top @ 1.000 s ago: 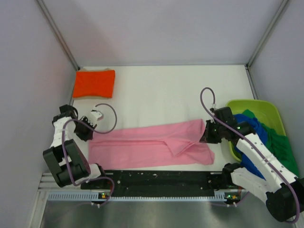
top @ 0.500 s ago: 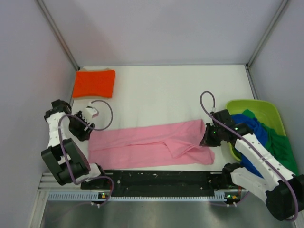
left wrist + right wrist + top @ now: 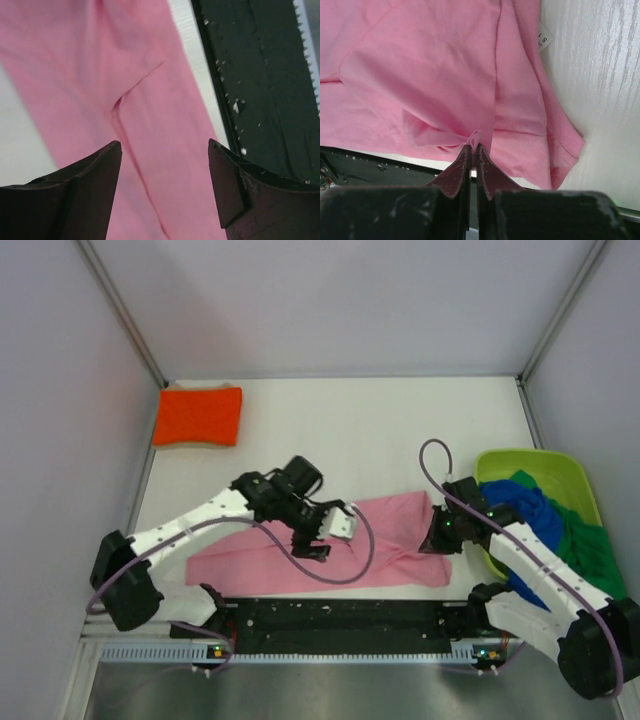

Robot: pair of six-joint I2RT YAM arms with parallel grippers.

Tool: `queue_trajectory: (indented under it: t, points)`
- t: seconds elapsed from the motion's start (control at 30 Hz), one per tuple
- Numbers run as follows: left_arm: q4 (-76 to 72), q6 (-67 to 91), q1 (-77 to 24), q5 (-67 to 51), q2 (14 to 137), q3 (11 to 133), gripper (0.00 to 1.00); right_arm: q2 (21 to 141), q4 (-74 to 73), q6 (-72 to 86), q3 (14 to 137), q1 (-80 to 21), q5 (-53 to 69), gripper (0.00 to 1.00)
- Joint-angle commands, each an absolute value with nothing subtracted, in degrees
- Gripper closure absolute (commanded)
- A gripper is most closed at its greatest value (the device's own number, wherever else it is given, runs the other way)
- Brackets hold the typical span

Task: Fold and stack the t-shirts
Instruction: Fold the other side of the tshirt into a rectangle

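A light pink t-shirt (image 3: 240, 565) lies folded into a long strip along the near part of the table. My left gripper (image 3: 322, 533) hovers open over its middle; in the left wrist view the gripper (image 3: 164, 142) has the pink cloth (image 3: 100, 65) and a seam beneath it. My right gripper (image 3: 437, 540) is at the strip's right end, and in the right wrist view it (image 3: 473, 145) is shut on a small pinch of the pink shirt (image 3: 435, 65). A folded orange-red t-shirt (image 3: 198, 416) rests at the back left. Royal blue (image 3: 525, 505) and dark green (image 3: 590, 540) shirts are bunched together at the right.
The blue and green shirts sit in a lime-green tub (image 3: 500, 458) at the right edge. A black strip (image 3: 340, 615) runs along the table's near edge, just beyond the pink shirt's hem, and shows as a black strip (image 3: 265, 75) in the left wrist view. Grey walls enclose three sides.
My left gripper opened, left the pink strip's left end and swung right to over its middle. The right gripper kept its pinch and barely moved.
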State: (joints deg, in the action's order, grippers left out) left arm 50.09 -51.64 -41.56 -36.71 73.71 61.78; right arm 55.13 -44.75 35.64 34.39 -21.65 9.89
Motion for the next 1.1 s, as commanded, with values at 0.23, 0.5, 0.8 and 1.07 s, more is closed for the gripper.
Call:
queue_trajectory:
  t: [0.23,0.5,0.8,1.07]
  points:
    - [22.7,-45.2,-64.7,-26.8,90.3,59.8,0.28,54.2,-40.5,38.7,31.4,-22.0,9.0,1.0]
    - [20.7,-48.1,-64.7,-19.2,97.1,59.9,0.5,54.1,-40.4,38.8,31.2,-22.0,9.1,1.0]
    - [21.3,-47.9,-64.8,-21.2,101.0,60.3,0.48,54.1,-40.4,38.8,31.1,-21.9,9.2,1.0]
    - [27.2,-46.1,-64.7,-21.4,99.2,63.9,0.93,54.4,-40.4,39.2,30.9,-21.8,9.1,1.0]
